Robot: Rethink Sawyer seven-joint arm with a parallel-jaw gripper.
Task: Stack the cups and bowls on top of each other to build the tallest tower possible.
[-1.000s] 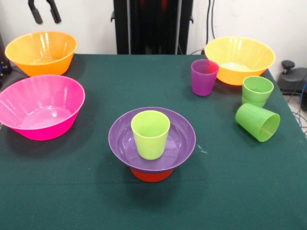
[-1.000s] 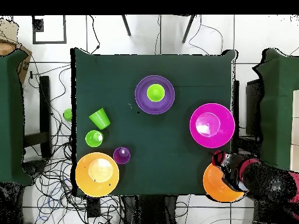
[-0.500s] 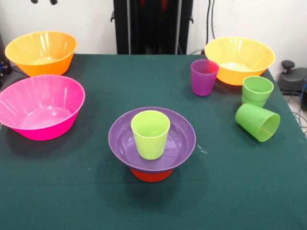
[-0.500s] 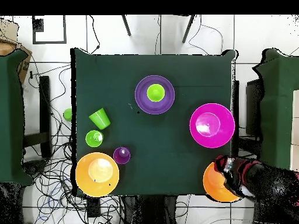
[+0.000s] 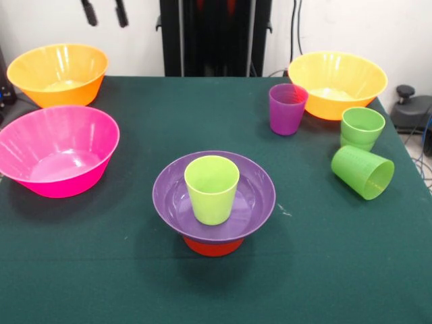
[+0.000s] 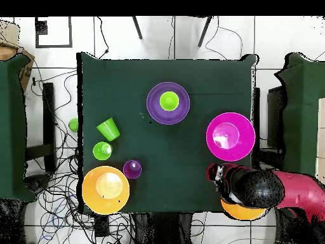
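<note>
The tower stands at the table's middle: a small red bowl (image 5: 212, 247) upside down, the purple bowl (image 5: 262, 197) on it, and a yellow-green cup (image 5: 212, 190) upright inside. From above it shows as the purple bowl (image 6: 154, 103) with the cup (image 6: 169, 100) in it. My gripper (image 5: 104, 13) hangs open and empty at the top edge, high beside the orange bowl (image 5: 62, 96). In the overhead view the gripper (image 6: 216, 173) sits between the pink bowl (image 6: 249, 136) and the orange bowl (image 6: 236, 212), which my arm partly covers.
A yellow-orange bowl (image 5: 337, 102), a purple cup (image 5: 287, 109), an upright green cup (image 5: 362, 129) and a green cup on its side (image 5: 361, 172) are grouped at one side. A pink bowl (image 5: 61, 182) stands opposite. A small green thing (image 6: 73, 124) lies off the table's edge.
The gripper rose almost out of the front view, then came back lower, shifted away from above the orange bowl toward the table's middle. Cups and bowls have not moved.
</note>
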